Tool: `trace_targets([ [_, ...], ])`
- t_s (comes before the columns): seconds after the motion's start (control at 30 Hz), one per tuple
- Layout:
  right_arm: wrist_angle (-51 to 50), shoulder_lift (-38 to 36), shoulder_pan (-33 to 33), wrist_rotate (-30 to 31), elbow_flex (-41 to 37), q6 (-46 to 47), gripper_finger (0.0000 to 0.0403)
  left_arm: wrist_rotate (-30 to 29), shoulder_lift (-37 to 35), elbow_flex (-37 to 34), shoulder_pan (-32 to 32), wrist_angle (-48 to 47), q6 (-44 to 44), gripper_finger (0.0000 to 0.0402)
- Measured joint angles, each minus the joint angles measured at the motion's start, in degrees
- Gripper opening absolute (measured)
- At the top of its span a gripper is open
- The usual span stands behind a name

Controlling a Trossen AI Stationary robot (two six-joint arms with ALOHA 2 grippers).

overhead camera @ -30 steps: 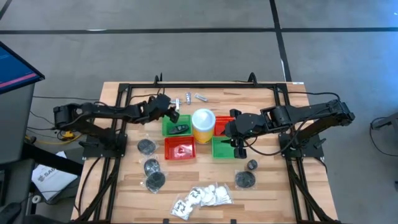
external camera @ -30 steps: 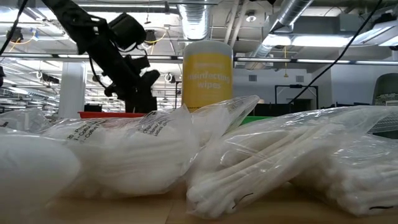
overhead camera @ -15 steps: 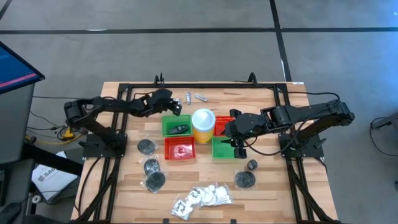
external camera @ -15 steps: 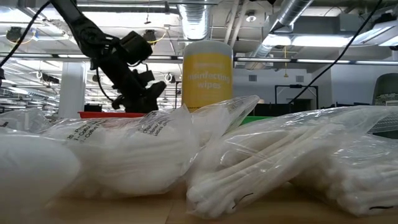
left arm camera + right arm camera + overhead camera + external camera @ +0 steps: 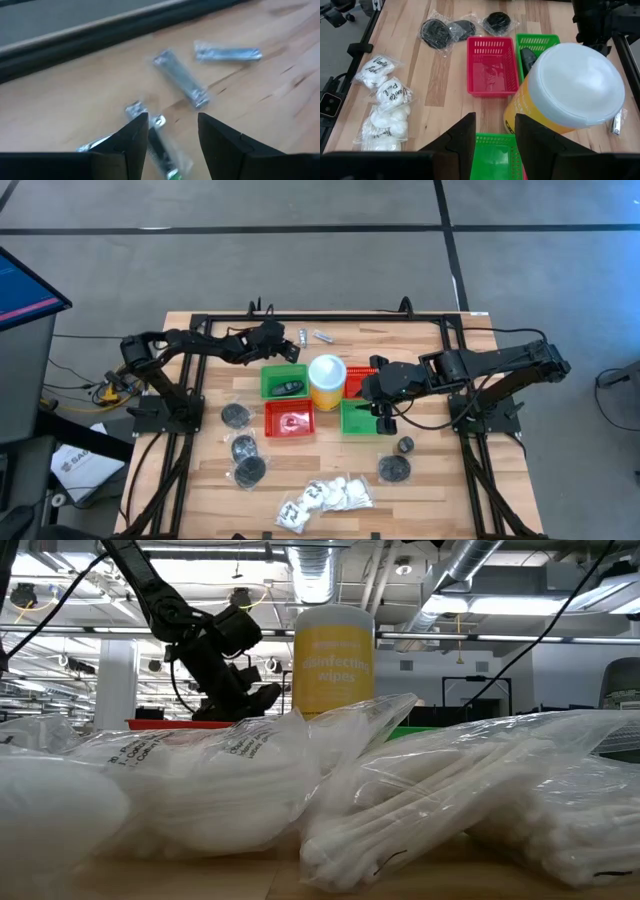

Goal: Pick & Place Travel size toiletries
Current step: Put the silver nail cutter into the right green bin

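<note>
Several small silvery metal pieces [image 5: 181,86] in clear wrap lie on the wood near the table's far edge [image 5: 311,336]. My left gripper [image 5: 172,127] is open just above and short of them, slanting down, with one wrapped piece [image 5: 161,146] lying between its fingers; it touches nothing. My right gripper [image 5: 495,132] hangs open and empty above a green basket [image 5: 497,150]. Dark round pieces in clear bags [image 5: 240,448] lie at the near left. White pieces in printed packets [image 5: 325,497] lie by the near edge.
A yellow canister of disinfecting wipes with a white lid [image 5: 326,379] stands mid-table among a green basket [image 5: 284,384] holding a dark item, a red basket [image 5: 289,419] and another red basket [image 5: 360,380]. More dark bagged pieces [image 5: 394,468] lie at the near right. A black frame [image 5: 330,317] rims the table.
My left gripper has moved toward the table's right and far edge, sinking a little toward the silvery metal pieces, and has rolled slightly. Its fingers have stayed open. My right arm has kept still.
</note>
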Motion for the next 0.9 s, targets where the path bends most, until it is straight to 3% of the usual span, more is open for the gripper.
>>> trace_targets([
  [0.9,0.0,0.0,0.02,0.02,0.0,0.02,0.0126,-0.46,1.53,0.0,-0.27,-1.36,-3.75,0.0163],
])
